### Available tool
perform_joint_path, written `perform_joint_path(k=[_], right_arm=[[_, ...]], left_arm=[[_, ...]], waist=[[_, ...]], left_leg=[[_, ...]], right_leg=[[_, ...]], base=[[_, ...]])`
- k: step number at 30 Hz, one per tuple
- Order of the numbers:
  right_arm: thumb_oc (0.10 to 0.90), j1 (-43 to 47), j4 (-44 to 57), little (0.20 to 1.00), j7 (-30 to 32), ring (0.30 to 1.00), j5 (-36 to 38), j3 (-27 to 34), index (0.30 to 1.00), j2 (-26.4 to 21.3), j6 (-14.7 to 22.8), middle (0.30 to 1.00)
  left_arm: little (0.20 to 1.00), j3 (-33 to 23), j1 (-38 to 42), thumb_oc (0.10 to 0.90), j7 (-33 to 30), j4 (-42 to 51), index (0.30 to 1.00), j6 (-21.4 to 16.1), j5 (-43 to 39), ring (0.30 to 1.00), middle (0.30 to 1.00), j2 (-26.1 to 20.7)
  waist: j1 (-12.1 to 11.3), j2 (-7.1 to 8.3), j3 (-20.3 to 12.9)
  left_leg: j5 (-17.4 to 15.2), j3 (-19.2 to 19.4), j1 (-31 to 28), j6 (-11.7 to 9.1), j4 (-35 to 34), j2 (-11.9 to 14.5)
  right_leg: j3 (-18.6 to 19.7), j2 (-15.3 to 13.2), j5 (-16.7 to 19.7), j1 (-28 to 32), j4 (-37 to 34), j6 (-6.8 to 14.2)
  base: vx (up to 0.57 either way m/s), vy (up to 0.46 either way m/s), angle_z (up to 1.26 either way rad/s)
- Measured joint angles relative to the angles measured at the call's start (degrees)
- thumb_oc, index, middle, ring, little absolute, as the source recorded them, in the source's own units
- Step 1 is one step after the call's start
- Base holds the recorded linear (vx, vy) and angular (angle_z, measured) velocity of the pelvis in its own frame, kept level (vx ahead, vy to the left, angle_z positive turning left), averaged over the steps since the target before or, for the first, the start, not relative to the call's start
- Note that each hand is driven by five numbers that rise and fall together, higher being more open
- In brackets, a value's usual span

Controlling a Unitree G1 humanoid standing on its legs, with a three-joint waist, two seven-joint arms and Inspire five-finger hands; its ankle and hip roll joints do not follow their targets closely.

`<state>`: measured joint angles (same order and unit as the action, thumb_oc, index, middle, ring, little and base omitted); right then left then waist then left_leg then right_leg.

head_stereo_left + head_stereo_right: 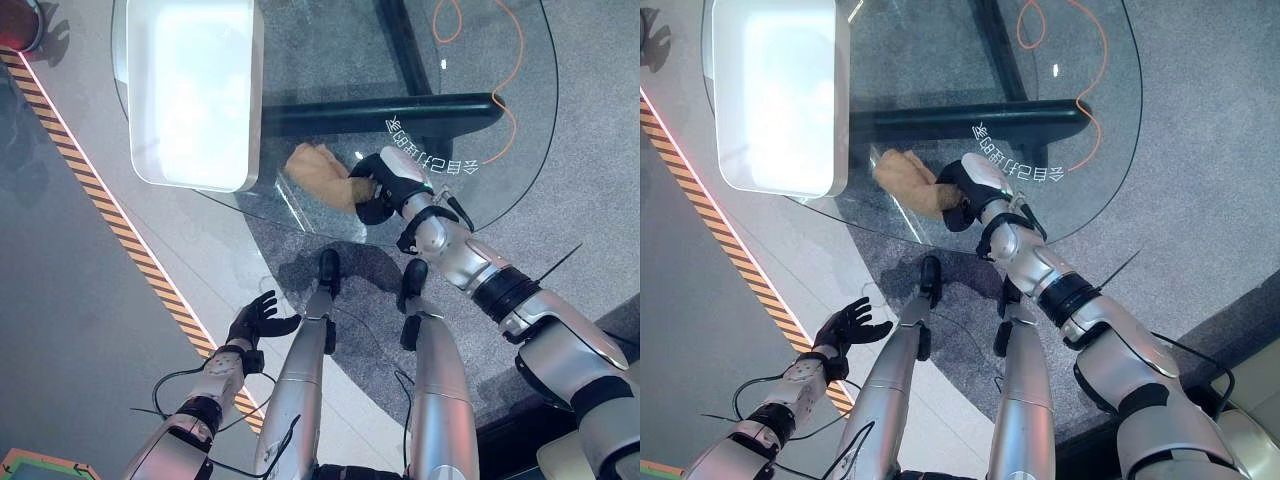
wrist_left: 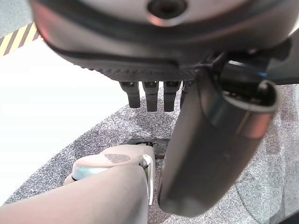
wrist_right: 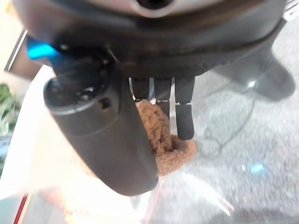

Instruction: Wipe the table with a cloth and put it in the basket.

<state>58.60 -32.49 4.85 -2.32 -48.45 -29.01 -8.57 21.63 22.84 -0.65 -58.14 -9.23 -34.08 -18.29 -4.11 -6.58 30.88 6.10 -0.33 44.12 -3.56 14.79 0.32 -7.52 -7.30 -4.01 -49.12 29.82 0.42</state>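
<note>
A brown cloth (image 1: 318, 174) lies bunched on the round glass table (image 1: 520, 60), near its front edge. My right hand (image 1: 388, 183) sits on the cloth's right end, shut on it. In the right wrist view the cloth (image 3: 162, 136) shows between the thumb and the curled fingers (image 3: 185, 116). A white rectangular basket (image 1: 250, 120) stands on the table to the left of the cloth, about a hand's width away. My left hand (image 1: 260, 320) hangs over the floor, about level with the table top, open with its fingers spread and holding nothing.
A black base bar (image 1: 380, 115) runs under the glass behind the cloth. An orange cable (image 1: 512, 110) loops on the table's right side. A yellow-and-black striped strip (image 1: 110, 215) crosses the floor on the left.
</note>
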Motion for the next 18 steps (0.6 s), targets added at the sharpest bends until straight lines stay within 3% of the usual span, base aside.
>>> perform_joint_path(k=[9, 18], right_arm=[[0.100, -1.7, 0.5, 0.200, -0.8, 0.300, 0.0, -2.7, 0.300, 0.7, 0.6, 0.300], [0.100, -2.9, 0.2, 0.200, 2.3, 0.300, 0.2, -2.3, 0.300, 1.1, 0.6, 0.300]], left_arm=[[0.900, -0.2, 0.6, 0.800, 0.0, 0.1, 0.900, 0.0, -1.4, 0.900, 0.900, 0.0], [0.900, -5.2, 1.1, 0.800, -2.4, 2.2, 0.900, -2.5, -12.7, 0.900, 0.900, 0.3]], waist=[[-0.1, 0.00, 0.0], [-0.3, 0.00, 0.0]], left_leg=[[0.1, 0.0, -0.1, -0.1, 0.1, -0.1], [0.1, -0.1, -0.3, -0.2, 0.2, -0.3]], right_leg=[[0.0, -0.1, 0.0, 0.0, 0.3, 0.0], [0.0, -0.4, -0.2, 0.0, 1.0, -0.1]], base=[[0.00, 0.000, 0.00], [0.00, 0.000, 0.00]])
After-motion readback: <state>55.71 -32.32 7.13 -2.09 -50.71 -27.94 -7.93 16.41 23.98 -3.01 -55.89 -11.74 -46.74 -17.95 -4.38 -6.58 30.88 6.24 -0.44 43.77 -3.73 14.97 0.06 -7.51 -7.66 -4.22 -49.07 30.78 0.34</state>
